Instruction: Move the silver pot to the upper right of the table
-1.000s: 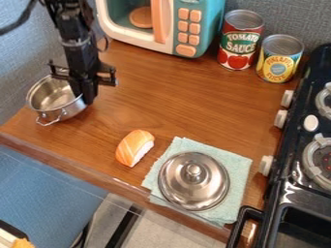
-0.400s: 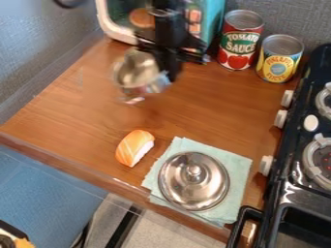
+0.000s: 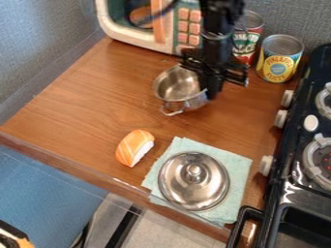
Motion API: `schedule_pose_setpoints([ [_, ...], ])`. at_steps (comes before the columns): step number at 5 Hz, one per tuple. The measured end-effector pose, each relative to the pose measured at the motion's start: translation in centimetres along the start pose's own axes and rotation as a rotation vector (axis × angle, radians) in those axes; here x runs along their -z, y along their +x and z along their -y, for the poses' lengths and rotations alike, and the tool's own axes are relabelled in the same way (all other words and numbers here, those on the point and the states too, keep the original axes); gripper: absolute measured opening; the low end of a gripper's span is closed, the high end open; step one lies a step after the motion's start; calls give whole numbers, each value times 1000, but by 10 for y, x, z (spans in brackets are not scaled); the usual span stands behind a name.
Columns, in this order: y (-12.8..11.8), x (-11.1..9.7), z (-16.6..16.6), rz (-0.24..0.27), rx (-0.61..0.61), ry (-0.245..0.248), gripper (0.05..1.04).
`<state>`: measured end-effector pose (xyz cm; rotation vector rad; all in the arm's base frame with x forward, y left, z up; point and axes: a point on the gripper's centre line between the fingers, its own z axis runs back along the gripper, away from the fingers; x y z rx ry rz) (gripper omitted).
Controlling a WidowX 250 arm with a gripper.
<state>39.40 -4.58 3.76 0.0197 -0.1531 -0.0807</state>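
My black gripper (image 3: 210, 92) hangs over the upper middle of the wooden table (image 3: 84, 99), shut on the right side of the silver pot's rim. The silver pot (image 3: 180, 89) is upright with its opening facing up, and one wire handle points toward the front. The gripper covers the pot's right edge. I cannot tell whether the pot's base touches the wood.
A toy microwave (image 3: 129, 30) stands at the back, with a tomato sauce can (image 3: 249, 41) partly behind the arm and a pineapple can (image 3: 279, 58) to the right. Toy sushi (image 3: 135, 147) lies in front, beside a lid (image 3: 194, 180) on a teal cloth (image 3: 240, 167). A black stove (image 3: 294, 167) borders the right.
From the table's left edge, the gripper and the pot have moved together to the right, across to the upper middle. The sushi, lid and cans have stayed put.
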Motion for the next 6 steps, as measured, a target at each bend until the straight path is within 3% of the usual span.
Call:
schedule_pose_setpoints([
  [2, -1, 9, 4, -25, 28, 9, 104],
  [3, -1, 7, 5, -33, 30, -1, 281],
  [4, -1, -3, 6, -34, 23, -7, 564],
  [5, 1, -35, 8, -14, 0, -8, 865],
  [6, -7, -41, 9, -58, -8, -5, 1012],
])
